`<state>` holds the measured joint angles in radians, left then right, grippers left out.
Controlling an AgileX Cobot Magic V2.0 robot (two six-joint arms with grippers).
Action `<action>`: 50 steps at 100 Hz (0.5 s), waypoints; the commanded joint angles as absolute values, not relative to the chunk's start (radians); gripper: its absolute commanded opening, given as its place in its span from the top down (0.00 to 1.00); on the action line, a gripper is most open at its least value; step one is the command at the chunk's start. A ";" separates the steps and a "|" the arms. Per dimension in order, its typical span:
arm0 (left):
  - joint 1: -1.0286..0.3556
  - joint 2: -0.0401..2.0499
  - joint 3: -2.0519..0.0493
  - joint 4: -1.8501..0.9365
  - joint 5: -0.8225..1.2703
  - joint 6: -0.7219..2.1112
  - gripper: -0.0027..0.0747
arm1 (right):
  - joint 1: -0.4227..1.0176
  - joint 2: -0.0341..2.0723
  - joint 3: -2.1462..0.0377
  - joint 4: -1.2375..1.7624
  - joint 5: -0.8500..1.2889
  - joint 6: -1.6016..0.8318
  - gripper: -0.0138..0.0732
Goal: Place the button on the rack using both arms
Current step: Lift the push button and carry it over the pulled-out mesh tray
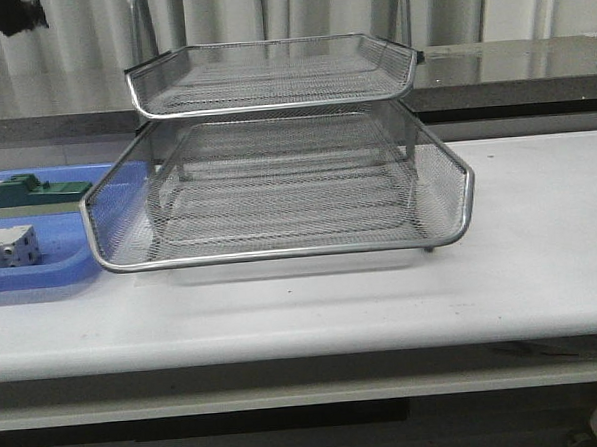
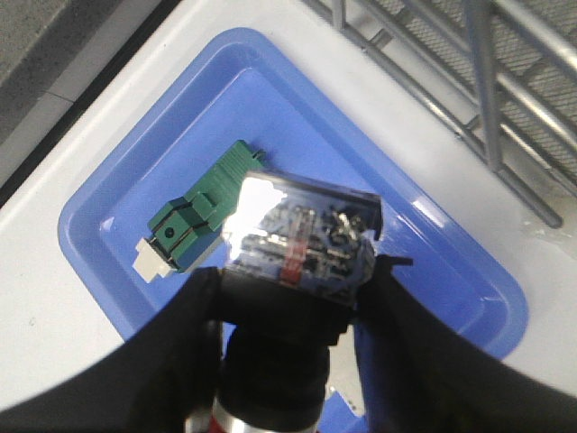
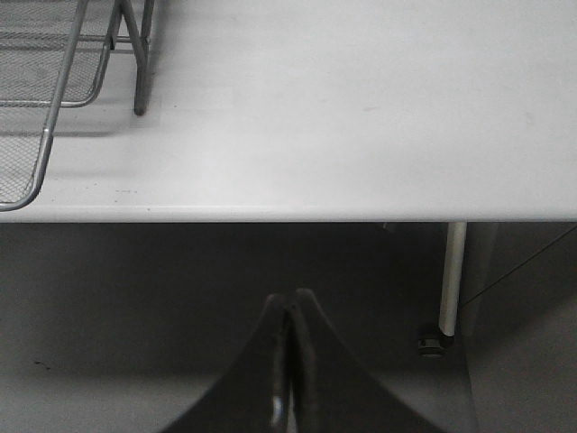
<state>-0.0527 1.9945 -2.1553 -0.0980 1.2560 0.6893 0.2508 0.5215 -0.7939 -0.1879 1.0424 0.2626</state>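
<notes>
Where the left wrist camera looks down, pinched at its black body between the dark fingers (image 2: 185, 334) of the left gripper (image 2: 297, 311): the button (image 2: 302, 236). Poised over the blue tray (image 2: 270, 117), clear contact block facing the camera, with glare washing out one corner of it. Only a sliver of red cap showing, mostly cut off at the frame edge. Not resting on the tray floor but raised well off it. Just beside, lying flat in the tray, a green block (image 2: 200, 212) with a white end. Beyond the tray's corner, a few bars of the rack (image 2: 478, 90), cropped.

Seen from the front, filling the centre of the frame: the rack (image 1: 280, 252) on the white table (image 1: 539, 231), with two mesh tiers plain and the uprights cut off by the upper edge. At mid left of the frame, the tray (image 1: 51, 275) again, partly cropped, holding the green block (image 1: 37, 192) and a white boxy component (image 1: 7, 247) that runs out of frame.

From the right wrist, dark and blurred: the right gripper (image 3: 290, 361), fingers pressed together with nothing between them, hanging off the table (image 3: 361, 108) edge over shadowed floor. One corner and one leg of the rack (image 3: 54, 108) visible, the remainder out of view.
</notes>
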 commanded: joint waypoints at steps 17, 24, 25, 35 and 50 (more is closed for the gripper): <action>-0.173 1.734 -1.993 -0.122 1.267 0.678 0.99 | 0.246 0.524 -0.828 -0.216 0.988 0.258 0.92; -0.223 1.701 -1.957 -0.126 1.267 0.678 0.99 | 0.246 0.524 -0.828 -0.216 0.988 0.258 0.92; -0.229 1.701 -1.955 -0.126 1.267 0.678 0.99 | 0.246 0.524 -0.828 -0.216 0.988 0.258 0.92; -0.308 1.686 -1.930 -0.141 1.267 0.678 0.99 | 0.246 0.524 -0.828 -0.216 0.988 0.258 0.92; -0.440 1.704 -1.920 -0.155 1.267 0.678 0.99 | 0.246 0.524 -0.828 -0.216 0.988 0.258 0.92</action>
